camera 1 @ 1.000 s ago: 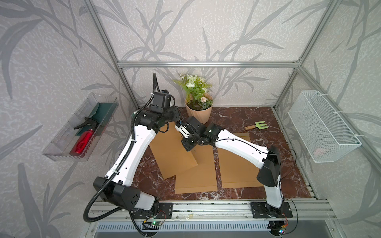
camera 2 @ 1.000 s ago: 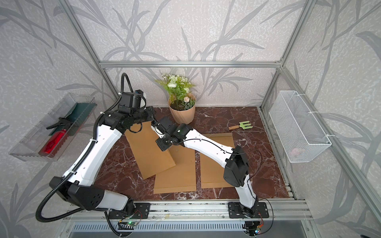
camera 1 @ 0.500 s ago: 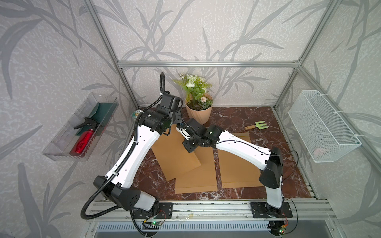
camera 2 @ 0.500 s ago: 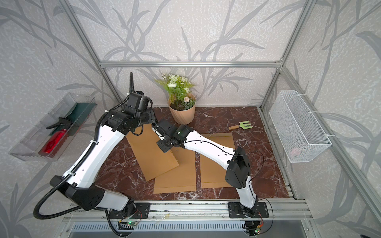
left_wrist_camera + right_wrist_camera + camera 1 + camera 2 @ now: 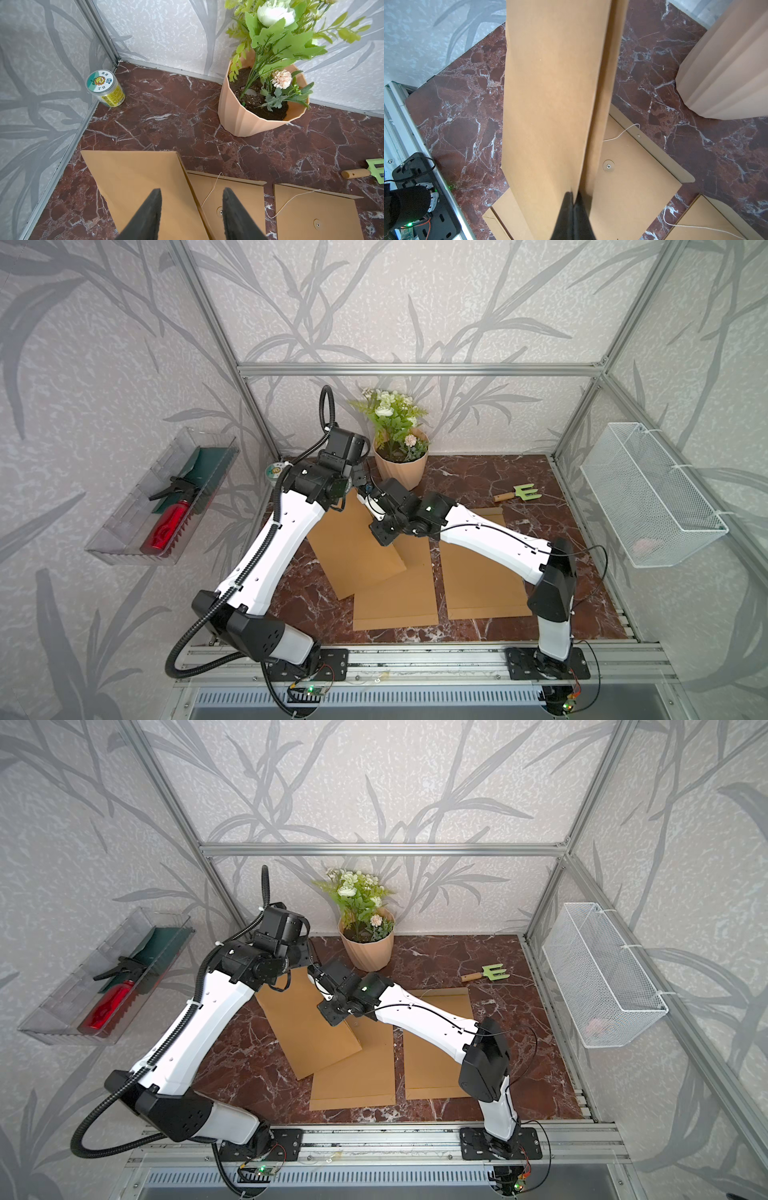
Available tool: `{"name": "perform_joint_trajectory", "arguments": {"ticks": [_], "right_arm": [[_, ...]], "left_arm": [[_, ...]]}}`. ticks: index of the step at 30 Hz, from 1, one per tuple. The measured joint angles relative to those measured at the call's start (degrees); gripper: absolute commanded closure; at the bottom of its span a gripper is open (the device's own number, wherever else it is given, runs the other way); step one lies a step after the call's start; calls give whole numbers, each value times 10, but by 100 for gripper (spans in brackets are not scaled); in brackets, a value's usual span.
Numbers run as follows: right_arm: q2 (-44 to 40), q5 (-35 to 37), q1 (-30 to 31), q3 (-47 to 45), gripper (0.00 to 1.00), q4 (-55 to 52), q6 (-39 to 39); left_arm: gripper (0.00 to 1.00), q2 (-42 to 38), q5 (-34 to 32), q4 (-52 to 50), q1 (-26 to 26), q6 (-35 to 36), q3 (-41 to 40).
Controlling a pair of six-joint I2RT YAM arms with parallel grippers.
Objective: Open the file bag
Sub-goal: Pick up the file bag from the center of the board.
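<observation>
File bag (image 5: 357,547) is pinched at 1 long edge by the right gripper (image 5: 573,195), jaws clenched on it. That edge is lifted and the bag is tilted, partly laid over a 2nd bag (image 5: 395,597). Left gripper (image 5: 191,190) is held over its far end, jaws released, nothing grasped. Marble tabletop (image 5: 478,472) is walled on 3 sides. Both arms are stretched toward the flower pot (image 5: 401,466).

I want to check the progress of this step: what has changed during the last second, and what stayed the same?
The left hand, open, swung sideways toward the flower pot and now hangs above the raised edge of the file bag. Nothing was grasped or released. The right hand kept its shut grip on that edge, almost in place. The other two file bags did not move.
</observation>
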Motion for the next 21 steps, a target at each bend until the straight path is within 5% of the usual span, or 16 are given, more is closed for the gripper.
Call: {"name": "perform_joint_trajectory", "arguments": {"ticks": [21], "right_arm": [[-23, 9, 0, -28, 100, 20, 0]], "left_arm": [[54, 30, -25, 9, 7, -19, -1]]}}
